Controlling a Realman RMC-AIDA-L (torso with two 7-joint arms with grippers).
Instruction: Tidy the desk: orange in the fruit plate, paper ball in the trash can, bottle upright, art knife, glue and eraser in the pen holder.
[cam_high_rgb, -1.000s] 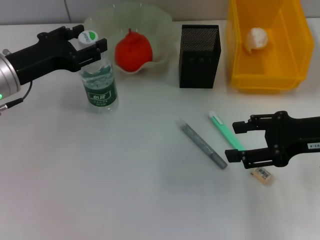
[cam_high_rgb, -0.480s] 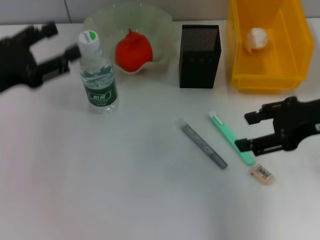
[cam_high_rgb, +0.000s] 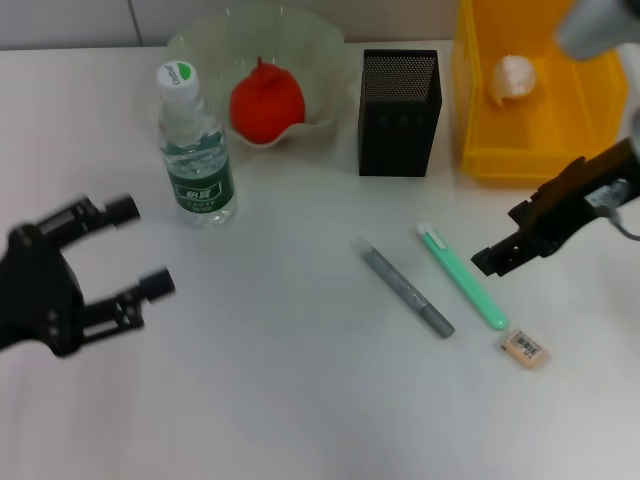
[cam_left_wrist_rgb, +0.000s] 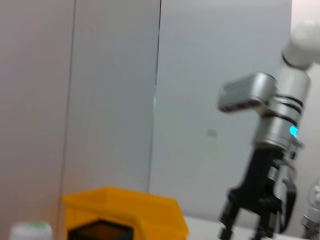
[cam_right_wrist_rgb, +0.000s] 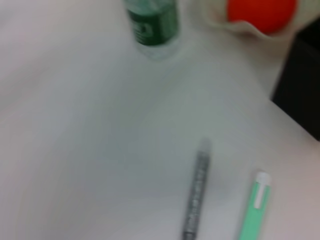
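Three of the six chores look finished, judging by how things lie. The orange (cam_high_rgb: 267, 101) sits inside the pale-green fruit plate (cam_high_rgb: 206, 45) at the back of the desk, the paper ball (cam_high_rgb: 514, 77) lies in the yellow trash can (cam_high_rgb: 582, 110) at the back right, and the bottle (cam_high_rgb: 194, 147) stands upright on its base just beside the plate's left edge.

Three small items remain loose on the white desk (cam_high_rgb: 300, 380), all in front of the black mesh pen holder (cam_high_rgb: 399, 98), which stands between plate and bin. The grey stick, probably the art knife (cam_high_rgb: 407, 287), lies diagonally at centre. The mint-green stick with a white tip, likely the glue (cam_high_rgb: 461, 276), lies near it on the right, roughly parallel and apart from it. The beige eraser (cam_high_rgb: 525, 347) rests just past the green stick's near end, close to but not touching it.

The right gripper (cam_high_rgb: 512, 237) hovers above the desk near the green stick's right side, tilted, holding nothing; its fingers are spread. The left gripper (cam_high_rgb: 112, 252) is raised high above the desk at the left, well apart from the bottle, its fingers spread wide and empty.

So roughly half is left: each of the three stationery pieces still needs lifting and dropping into the mesh cup, and the right arm seems best placed for that.
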